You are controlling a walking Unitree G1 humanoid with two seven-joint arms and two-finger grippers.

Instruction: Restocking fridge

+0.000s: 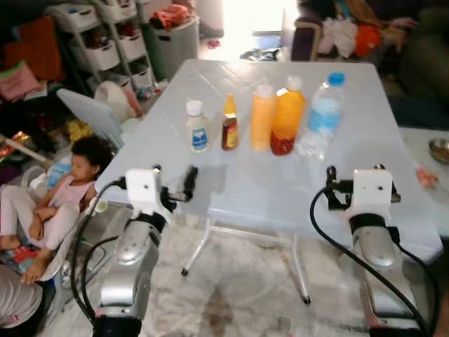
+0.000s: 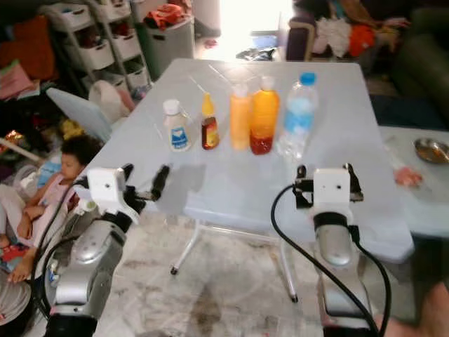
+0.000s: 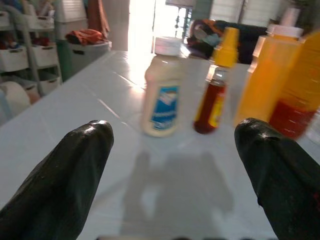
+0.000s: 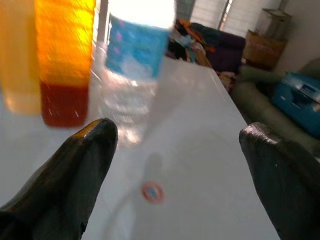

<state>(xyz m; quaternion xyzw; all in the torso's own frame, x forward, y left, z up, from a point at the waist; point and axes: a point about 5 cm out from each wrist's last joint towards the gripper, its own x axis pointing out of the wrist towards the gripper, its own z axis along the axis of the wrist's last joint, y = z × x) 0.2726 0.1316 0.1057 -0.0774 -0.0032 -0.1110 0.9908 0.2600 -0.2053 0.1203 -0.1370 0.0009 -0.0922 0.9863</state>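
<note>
Head view: five bottles stand close in a row on the white table [image 1: 365, 140]; a child [image 1: 63, 193] sits near
Left wrist: left gripper [image 3: 172, 165] wide, mayonnaise jar [image 3: 162, 87] ahead; a bump tips the sauce bottle [image 3: 215, 82]
Right wrist: right gripper [image 4: 175, 170] wide, water bottle [image 4: 132, 60] near; it could fall

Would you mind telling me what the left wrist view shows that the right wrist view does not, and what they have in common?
Left wrist view alone: the white mayonnaise jar with a blue label and the small sauce bottle with a yellow cap, plus shelving with white bins.

Right wrist view alone: the clear water bottle with a blue label and a small round red sticker on the white table.

Both: the tall orange juice bottle with a red lower band, the pale yellow bottle beside it, the tabletop, and each gripper's two black fingers spread wide, holding nothing.
</note>
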